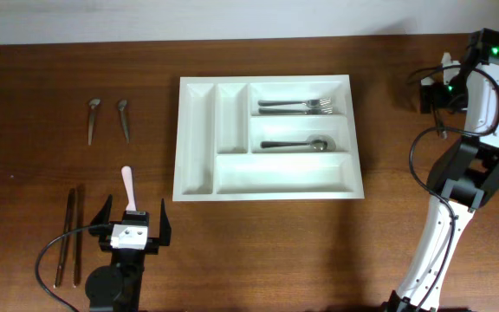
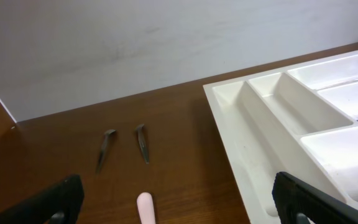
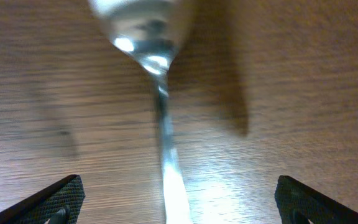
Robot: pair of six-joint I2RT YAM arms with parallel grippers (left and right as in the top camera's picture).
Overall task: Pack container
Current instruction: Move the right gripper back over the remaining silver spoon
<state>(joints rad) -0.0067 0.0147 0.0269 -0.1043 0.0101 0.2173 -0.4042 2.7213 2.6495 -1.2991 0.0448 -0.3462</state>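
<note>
Nearest to the robot's side of the table, the left gripper pointed away toward the wall, its fingers spread wide and touching nothing. A pink-handled utensil lay on the wood between them, its long axis in line with the gripper. Just left of it, two dark sticks lay side by side, also pointing from near to far; only the overhead view showed them. Farther, in the middle of the table, the container lay flat and open side up. Its long axis ran left to right, with the two narrow compartments at its left end and the three long ones to their right. From above, forks were seen in the farthest long compartment and a spoon in the middle one, both lying along that axis with heads to the right. The left wrist view showed only the container's left part, and the pale wall behind the table. Well apart to the left lay two small metal utensils. At the far right, the right gripper hung close over the wood with fingers spread. Another spoon lay between them, neither finger touching it. The overhead view showed only the handle end of this spoon.
</note>
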